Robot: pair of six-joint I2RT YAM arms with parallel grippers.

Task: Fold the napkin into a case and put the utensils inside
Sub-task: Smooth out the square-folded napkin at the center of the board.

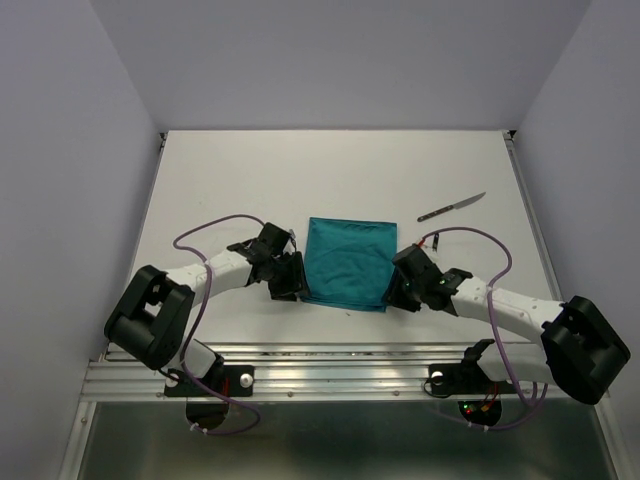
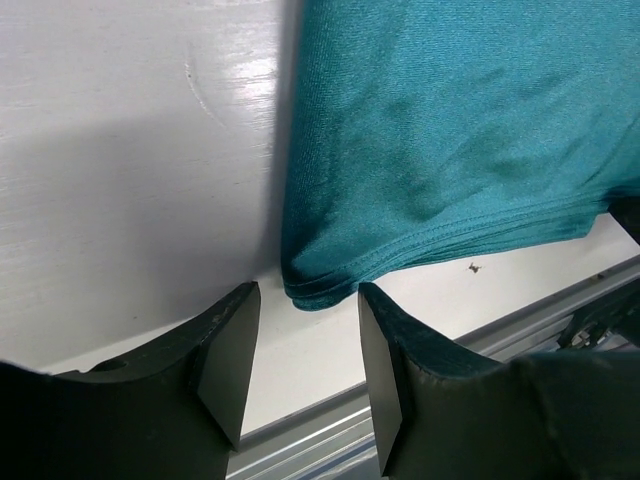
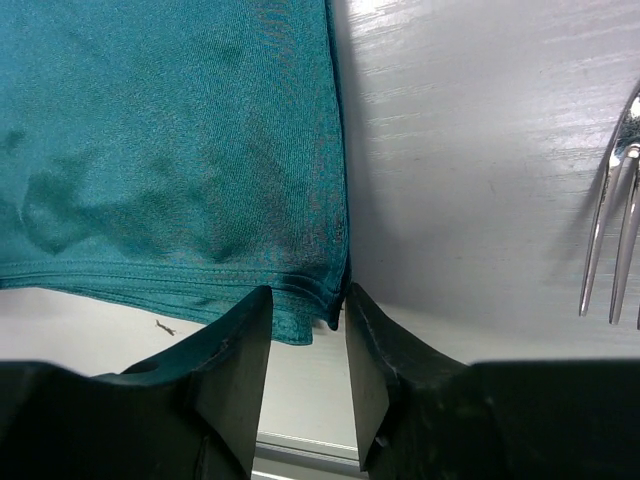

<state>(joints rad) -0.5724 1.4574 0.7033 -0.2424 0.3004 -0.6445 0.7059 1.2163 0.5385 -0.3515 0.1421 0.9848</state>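
From above, the napkin (image 1: 347, 262) lies flat on the table (image 1: 240, 170), in the middle and toward the near edge, a roughly square teal sheet. The left fingers (image 1: 291, 279) sit at its near left corner and the right fingers (image 1: 407, 287) at its near right corner, both low over the table. The knife (image 1: 452, 207) lies well apart, beyond and to the right of the napkin, slanted with its blade pointing away to the right. In the left wrist view, the left fingers (image 2: 226, 352) stand open, tips either side of the napkin's (image 2: 440, 140) corner. The corner rests on the table at the mouth of the gap, with bare table between it and one finger. A dark speck (image 2: 473, 267) lies just off the hem. In the right wrist view, the right fingers (image 3: 236, 350) are likewise open and not clamped. The napkin's (image 3: 170, 140) other near corner lies between the tips, its side edge close against one finger. The fork (image 3: 612, 240) shows at the right edge, tines only, on the table apart from the napkin.
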